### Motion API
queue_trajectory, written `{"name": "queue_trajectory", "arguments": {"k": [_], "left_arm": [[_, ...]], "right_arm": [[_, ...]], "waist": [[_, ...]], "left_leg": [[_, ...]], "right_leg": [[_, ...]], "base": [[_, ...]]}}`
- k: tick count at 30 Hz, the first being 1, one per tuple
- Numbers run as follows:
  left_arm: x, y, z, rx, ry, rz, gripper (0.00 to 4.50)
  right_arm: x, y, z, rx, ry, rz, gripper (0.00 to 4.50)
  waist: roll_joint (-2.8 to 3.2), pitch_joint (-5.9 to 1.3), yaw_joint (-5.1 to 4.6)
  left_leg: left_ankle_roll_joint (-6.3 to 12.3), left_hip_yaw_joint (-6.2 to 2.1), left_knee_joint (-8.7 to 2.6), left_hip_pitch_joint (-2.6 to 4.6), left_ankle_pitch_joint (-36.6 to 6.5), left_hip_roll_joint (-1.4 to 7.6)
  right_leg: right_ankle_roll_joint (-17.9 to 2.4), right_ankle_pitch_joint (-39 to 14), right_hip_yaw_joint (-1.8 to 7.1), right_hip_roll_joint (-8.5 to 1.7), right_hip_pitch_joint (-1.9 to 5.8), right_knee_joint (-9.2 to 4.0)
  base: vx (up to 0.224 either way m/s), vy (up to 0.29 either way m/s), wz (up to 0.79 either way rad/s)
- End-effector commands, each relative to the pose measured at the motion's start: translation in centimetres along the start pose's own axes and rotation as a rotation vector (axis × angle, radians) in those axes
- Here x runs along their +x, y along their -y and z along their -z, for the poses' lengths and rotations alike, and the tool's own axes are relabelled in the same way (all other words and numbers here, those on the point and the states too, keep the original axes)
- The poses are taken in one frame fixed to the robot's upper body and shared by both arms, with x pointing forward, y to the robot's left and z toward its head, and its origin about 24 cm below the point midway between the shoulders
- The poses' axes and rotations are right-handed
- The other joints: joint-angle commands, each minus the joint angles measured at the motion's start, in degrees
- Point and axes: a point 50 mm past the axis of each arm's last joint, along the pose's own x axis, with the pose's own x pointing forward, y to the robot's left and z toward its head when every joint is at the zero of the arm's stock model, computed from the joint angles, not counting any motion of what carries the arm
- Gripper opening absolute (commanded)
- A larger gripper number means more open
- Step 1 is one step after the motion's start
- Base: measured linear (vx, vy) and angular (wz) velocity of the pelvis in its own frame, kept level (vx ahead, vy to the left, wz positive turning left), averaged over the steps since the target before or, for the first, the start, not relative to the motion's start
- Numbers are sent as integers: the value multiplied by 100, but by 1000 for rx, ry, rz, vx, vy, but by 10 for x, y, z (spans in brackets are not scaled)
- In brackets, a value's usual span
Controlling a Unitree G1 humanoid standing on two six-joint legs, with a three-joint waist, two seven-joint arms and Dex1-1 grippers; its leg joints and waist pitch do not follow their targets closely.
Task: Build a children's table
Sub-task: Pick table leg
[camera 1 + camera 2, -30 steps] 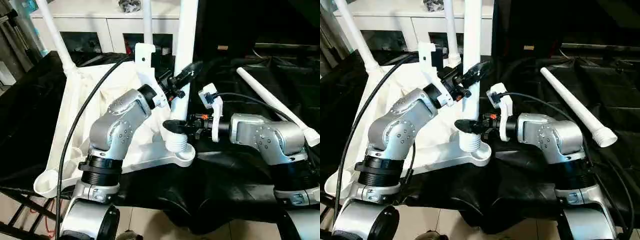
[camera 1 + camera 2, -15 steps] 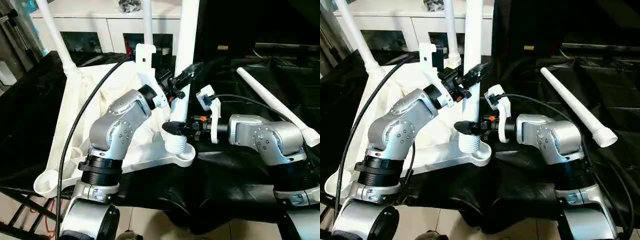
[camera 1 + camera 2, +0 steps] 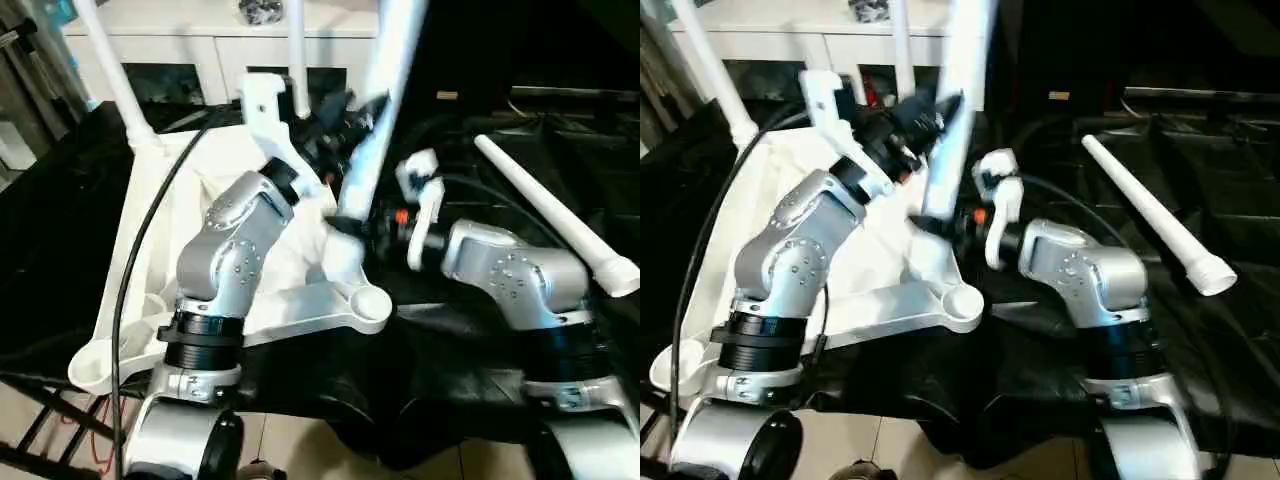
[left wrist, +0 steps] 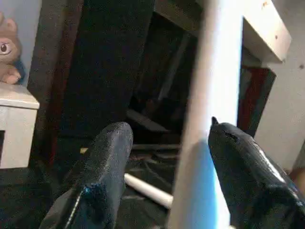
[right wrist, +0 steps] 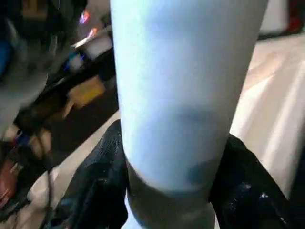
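Two head cameras look forward and down over both forearms, sharing the white tabletop (image 3: 150, 220) on black cloth. Each wrist camera looks closely along its fingers at the same tilted leg (image 4: 209, 119).

Tabletop (image 3: 150, 250) lies left; a spare leg (image 3: 548, 215) lies right (well apart).

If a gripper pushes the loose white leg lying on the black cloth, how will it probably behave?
The loose leg is a round, tapered tube, so it would likely roll, curving toward its thin end. It looks stiff and hollow, so probably light. The creased black cloth may slow it.
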Motion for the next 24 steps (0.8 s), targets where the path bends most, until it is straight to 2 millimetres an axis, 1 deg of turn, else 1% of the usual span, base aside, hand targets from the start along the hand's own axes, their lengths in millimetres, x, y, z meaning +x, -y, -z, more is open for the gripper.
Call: {"name": "queue_trajectory", "arguments": {"k": [1, 2, 3, 4, 5, 6, 7, 8, 9, 10, 12, 13, 14, 15, 16, 17, 18, 19, 20, 21, 22, 24], "left_arm": [[-12, -8, 7, 16, -53, 57, 297], [-18, -10, 9, 34, -92, 89, 297], [-18, -10, 9, 34, -92, 89, 297], [-27, -11, 12, 53, -142, 139, 297], [-44, -14, 22, 104, -268, 234, 297], [-47, -13, 24, 112, -291, 252, 297], [-55, -13, 30, 130, -359, 305, 297], [-63, -12, 35, 142, -420, 351, 297], [-74, -11, 44, 160, -512, 409, 297], [-83, -10, 52, 181, -593, 450, 297], [-97, -12, 67, 239, -723, 481, 297], [-103, -14, 75, 266, -782, 489, 297], [-112, -17, 86, 307, -848, 487, 297], [-115, -19, 90, 321, -866, 475, 297], [-116, -20, 92, 329, -876, 466, 297], [-117, -21, 94, 336, -882, 460, 297], [-118, -22, 96, 331, -891, 446, 297], [-118, -25, 98, 324, -902, 420, 297], [-118, -25, 98, 324, -903, 419, 297], [-118, -26, 99, 318, -906, 410, 279], [-120, -26, 99, 311, -919, 412, 268], [-124, -28, 99, 294, -942, 415, 255]], "right_arm": [[-3, 10, -1, -11, 28, 91, 190], [-5, 14, 2, -37, 14, 132, 190], [-5, 14, 2, -37, 14, 132, 190], [-7, 19, 5, -68, -4, 176, 190], [-12, 25, 11, -110, -28, 228, 190], [-12, 25, 12, -113, -32, 232, 189], [-14, 27, 14, -124, -41, 243, 189], [-15, 28, 16, -133, -47, 252, 189], [-16, 27, 18, -147, -55, 253, 189], [-16, 26, 19, -157, -61, 249, 189], [-16, 23, 20, -172, -63, 235, 189], [-15, 22, 20, -176, -61, 230, 189], [-13, 20, 20, -184, -59, 226, 189], [-12, 19, 20, -189, -59, 225, 189], [-12, 19, 19, -192, -59, 224, 189], [-11, 18, 19, -194, -59, 223, 189], [-11, 17, 19, -195, -58, 219, 189], [-10, 14, 20, -205, -64, 201, 189], [-9, 14, 20, -205, -65, 200, 189], [-9, 13, 20, -209, -67, 195, 189], [-9, 12, 21, -211, -71, 187, 189], [-9, 10, 22, -214, -77, 178, 189]], "waist": [[-75, -479, -6], [-86, -483, -18], [-76, -479, -32], [-92, -471, -42], [-114, -475, -30], [-73, -473, -31], [-69, -467, -32], [-69, -472, -44], [-82, -468, -44], [-67, -463, -42], [-58, -451, -58], [-48, -440, -53], [-19, -428, -55], [-31, -417, -77], [-42, -410, -94], [-40, -427, -98], [-40, -429, -100], [-81, -431, -112], [-68, -429, -112], [-81, -429, -118], [-77, -434, -132], [-78, -437, -152]], "left_leg": [[81, -77, -358, 110, -490, 209], [46, -76, -365, 105, -494, 205], [20, -68, -366, 113, -505, 204], [1, -54, -366, 124, -561, 198], [-5, -61, -378, 121, -539, 205], [-20, -57, -388, 133, -568, 213], [-27, -66, -396, 139, -580, 216], [-36, -55, -392, 143, -554, 206], [-37, -51, -396, 143, -555, 211], [-28, -59, -408, 141, -592, 221], [-45, -50, -415, 154, -710, 223], [-72, -51, -425, 171, -833, 232], [-105, -62, -438, 171, -933, 238], [-123, -59, -445, 160, -1002, 230], [-197, -61, -460, 173, -1134, 225], [-243, -66, -454, 182, -1134, 227], [-254, -69, -457, 176, -1123, 228], [-248, -58, -451, 169, -1090, 223], [-233, -61, -447, 160, -1054, 217], [-218, -60, -447, 155, -1033, 217], [-195, -62, -444, 151, -1006, 216], [-156, -65, -438, 143, -941, 215]], "right_leg": [[-1055, -879, 209, -406, 283, -389], [-1039, -887, 207, -402, 285, -373], [-1025, -887, 208, -389, 274, -371], [-1043, -892, 214, -385, 276, -386], [-1026, -934, 215, -394, 267, -377], [-980, -981, 223, -390, 247, -355], [-963, -986, 221, -389, 243, -363], [-971, -908, 227, -383, 254, -354], [-973, -902, 230, -385, 250, -357], [-970, -924, 234, -386, 243, -345], [-966, -1009, 243, -391, 239, -359], [-954, -1129, 249, -396, 224, -385], [-915, -1236, 252, -398, 220, -395], [-881, -1298, 255, -391, 222, -411], [-835, -1449, 259, -398, 230, -419], [-845, -1444, 263, -408, 235, -414], [-863, -1404, 262, -404, 237, -407], [-899, -1325, 266, -400, 240, -406], [-938, -1273, 262, -403, 243, -393], [-942, -1262, 262, -402, 247, -393], [-959, -1218, 261, -402, 250, -383], [-1005, -1122, 260, -403, 253, -375]], "base": [[0, 0, 0], [0, 0, 0], [0, 0, 0], [0, 0, 0], [0, 0, 0], [0, 0, 0], [0, 0, 0], [0, 0, 0], [0, 0, 0], [0, 0, 0], [0, 0, 0], [0, 0, 0], [0, 0, 0], [0, 0, 0], [0, 0, 0], [0, 0, 0], [0, 0, 0], [0, 0, 0], [0, 0, 0], [0, 0, 0], [0, 0, 0], [0, 0, 0]]}}
